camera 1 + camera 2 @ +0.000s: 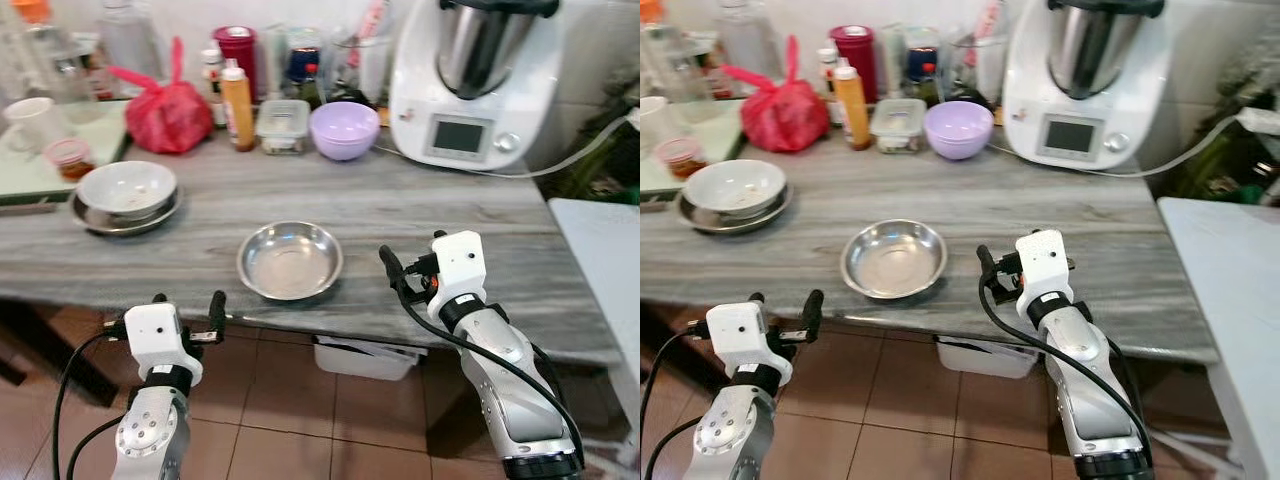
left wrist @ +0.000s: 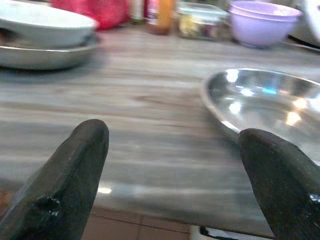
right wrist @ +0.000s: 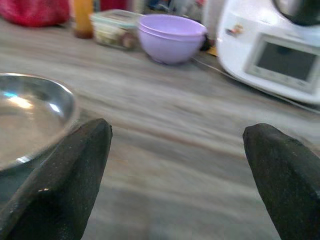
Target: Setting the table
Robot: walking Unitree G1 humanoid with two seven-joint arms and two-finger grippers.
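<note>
Steel dish [image 1: 290,260] is sitting empty near the front edge of the table [image 1: 430,205], between the two grippers. Left gripper [image 1: 186,317] is hovering just off the table edge, fingers spread wide, gripping nothing. Right gripper [image 1: 410,262] is hanging over the table just beside the dish, likewise wide and empty. White bowl [image 1: 127,187] is resting on a steel plate [image 1: 100,217] further left; purple bowl [image 1: 344,129] is standing at the back. Risk: a sideways nudge from either finger is likely to slide the shallow dish off the edge.
</note>
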